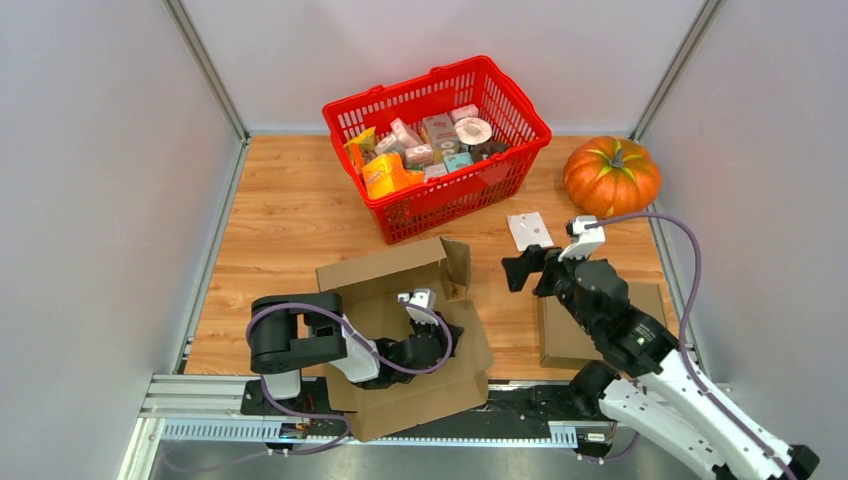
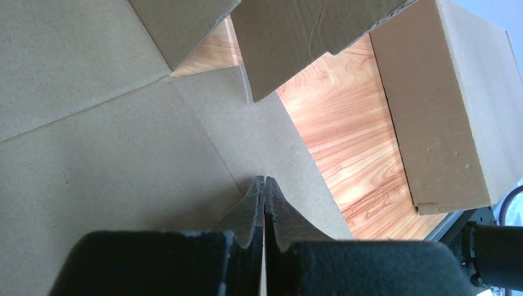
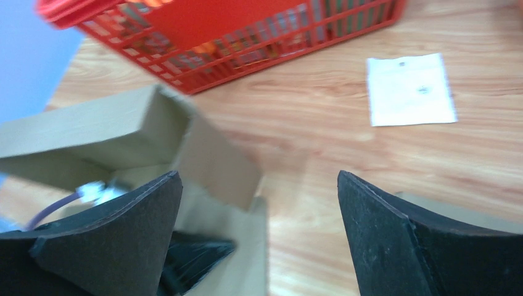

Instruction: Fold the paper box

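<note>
A wooden bench (image 1: 290,220) is enclosed by pale walls on three sides. The paper box (image 1: 385,268) is spread open near the front edge, left of centre. Its brown panels lie mostly flat, its rear wall is raised, and one flap at the rear right corner stands up. A red basket (image 1: 520,115) is placed at the back of the bench, behind the box and apart from it, and is filled with small packets (image 1: 425,140) in orange, pink and white.

The right arm (image 1: 640,350) is reached up from the front right corner. Its jaws are held in the air, spread wide, and pointed towards the gap between the box's upright flap and the basket; nothing is gripped between them. The left arm (image 1: 300,335) is laid low across the box from the left. Its jaws are pressed together, and their tips are pointed along a flat panel of the box, close to its right edge. Whether the card is touched cannot be told.

An orange pumpkin (image 1: 611,176) is set at the back right, near the wall. A second, closed cardboard (image 1: 560,335) box lies beneath the right arm, just beside the box. A white sheet (image 1: 528,230) lies flat on the bench between the basket and the right arm.
</note>
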Tool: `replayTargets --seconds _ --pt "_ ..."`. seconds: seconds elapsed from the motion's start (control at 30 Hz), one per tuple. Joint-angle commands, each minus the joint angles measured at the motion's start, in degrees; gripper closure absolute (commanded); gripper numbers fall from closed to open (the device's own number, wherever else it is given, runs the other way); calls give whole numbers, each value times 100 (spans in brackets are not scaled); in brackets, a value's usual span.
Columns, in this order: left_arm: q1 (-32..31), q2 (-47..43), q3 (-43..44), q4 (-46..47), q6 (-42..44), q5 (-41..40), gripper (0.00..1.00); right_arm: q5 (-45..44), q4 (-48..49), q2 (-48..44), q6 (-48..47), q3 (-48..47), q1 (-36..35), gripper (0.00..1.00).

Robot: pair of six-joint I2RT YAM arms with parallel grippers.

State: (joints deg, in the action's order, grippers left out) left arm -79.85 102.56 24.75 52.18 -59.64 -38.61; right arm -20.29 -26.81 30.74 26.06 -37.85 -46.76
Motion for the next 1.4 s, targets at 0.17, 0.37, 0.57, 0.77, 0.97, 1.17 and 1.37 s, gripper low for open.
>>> replayTargets --seconds 0.17,0.37,0.57,0.77,0.97,1.17,1.37 --pt "-4 71 -164 178 224 187 100 3617 2046 2443 -2351 199 2382 11" --pt "-4 18 -322 371 259 187 100 4340 2284 3201 -2844 259 2269 27" --pt "-4 44 -366 503 295 214 100 4727 2856 3833 -3431 366 1567 28" --pt "-4 71 -340 556 330 249 100 4543 3383 4150 -3977 357 1170 25" --pt "5 62 -348 565 330 258 100 4411 4103 4063 -4075 436 1134 24" --pt "-4 80 -331 565 347 258 100 5000 4377 4325 -3828 270 994 35" --pt "5 106 -287 556 365 275 100 4738 4718 4642 -3452 356 652 46"
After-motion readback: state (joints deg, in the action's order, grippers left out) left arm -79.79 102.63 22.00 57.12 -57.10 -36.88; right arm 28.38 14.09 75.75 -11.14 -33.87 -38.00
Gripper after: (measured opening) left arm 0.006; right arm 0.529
